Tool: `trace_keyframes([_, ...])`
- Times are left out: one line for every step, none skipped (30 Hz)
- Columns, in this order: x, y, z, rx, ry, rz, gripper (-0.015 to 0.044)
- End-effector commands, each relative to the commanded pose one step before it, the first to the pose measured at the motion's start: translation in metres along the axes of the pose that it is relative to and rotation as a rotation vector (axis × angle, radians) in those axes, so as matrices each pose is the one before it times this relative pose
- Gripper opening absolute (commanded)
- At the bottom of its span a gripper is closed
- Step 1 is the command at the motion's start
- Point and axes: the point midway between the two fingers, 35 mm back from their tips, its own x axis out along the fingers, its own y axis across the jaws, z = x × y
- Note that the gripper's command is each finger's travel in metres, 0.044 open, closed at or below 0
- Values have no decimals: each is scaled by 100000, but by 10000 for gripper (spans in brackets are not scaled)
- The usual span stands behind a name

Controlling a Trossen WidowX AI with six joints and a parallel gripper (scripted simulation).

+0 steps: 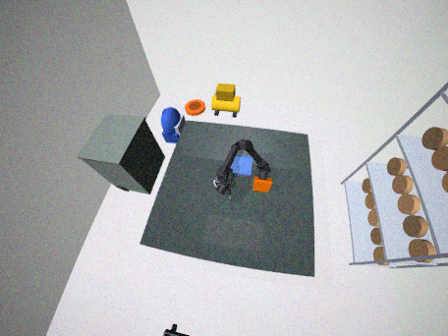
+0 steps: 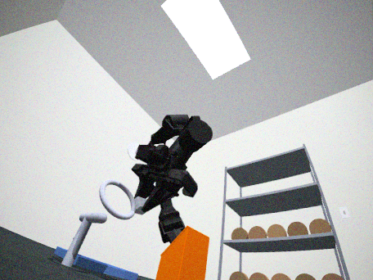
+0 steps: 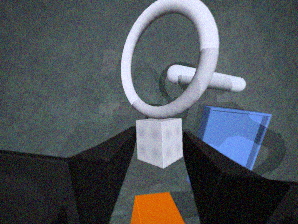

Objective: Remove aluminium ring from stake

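Observation:
The aluminium ring (image 2: 102,196) (image 3: 210,40) is held up in the air, steeply tilted. Its square tab (image 2: 140,204) (image 3: 160,142) is between the fingers of my gripper (image 2: 140,205) (image 3: 159,134), which is shut on it. The steel stake (image 2: 78,241) stands with its cross-bar (image 2: 93,218) (image 3: 225,81) on top. In the exterior view the ring is above and right of the cross-bar, with a gap between them. In the wrist view one end of the bar shows through the ring. The blue tray (image 1: 243,166) (image 3: 237,110) shows no ring in it; part of it is hidden.
An orange block (image 1: 262,184) (image 2: 184,258) (image 3: 154,210) stands at the arm's base, beside the tray. The dark mat (image 1: 196,221) lies under them. A grey cabinet (image 1: 105,142) is at the left and a shelf rack (image 2: 270,196) is farther off.

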Motion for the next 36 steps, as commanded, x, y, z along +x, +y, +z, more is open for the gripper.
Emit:
trace_keyframes([-587,-170,60,463,177,201,0])
trace_keyframes([-154,-54,14,-2,3,1,0])
trace_keyframes([-155,-55,14,-1,3,0,0])
trace_keyframes([-155,-55,13,-1,3,-1,0])
trace_keyframes([-155,-56,12,-1,3,-1,0])
trace_keyframes([-155,-56,11,-1,3,-2,0])
trace_keyframes([-155,-57,10,-1,3,-3,0])
trace_keyframes([-155,-58,9,0,3,-4,0])
trace_keyframes([-155,-58,9,0,4,-5,0])
trace_keyframes([-155,-59,8,0,4,-6,0])
trace_keyframes([-155,-60,7,0,4,-7,0])
trace_keyframes([-156,-60,6,0,4,-7,0])
trace_keyframes([-129,-51,5,0,3,-7,0])
trace_keyframes([-23,-9,1,0,1,-1,0])
trace_keyframes([-69,-27,2,0,2,-4,0])
trace_keyframes([-115,-46,3,1,3,-7,0])
trace_keyframes([-115,-46,3,1,3,-7,0])
trace_keyframes([-69,-28,1,0,2,-5,0])
trace_keyframes([4,-9,-3,337,-120,62,0])
trace_keyframes([13,-26,-10,1012,-360,188,0])
trace_keyframes([22,-45,-17,1688,-596,317,0])
trace_keyframes([26,-55,-20,2045,-715,392,0])
trace_keyframes([26,-56,-20,2047,-709,400,0])
trace_keyframes([26,-58,-20,2050,-702,408,0])
trace_keyframes([25,-59,-19,2052,-694,415,0])
trace_keyframes([25,-60,-19,2054,-687,423,0])
trace_keyframes([25,-61,-19,2057,-680,431,0])
trace_keyframes([25,-63,-18,2059,-673,438,0])
trace_keyframes([24,-64,-18,2061,-665,445,0])
trace_keyframes([24,-65,-17,2064,-658,452,0])
trace_keyframes([24,-67,-17,2066,-650,459,0])
trace_keyframes([24,-68,-16,2068,-642,466,0])
trace_keyframes([23,-69,-16,2070,-635,473,0])
trace_keyframes([23,-70,-15,2073,-627,480,0])
trace_keyframes([23,-72,-14,2075,-619,486,0])
trace_keyframes([23,-73,-14,2077,-611,492,0])
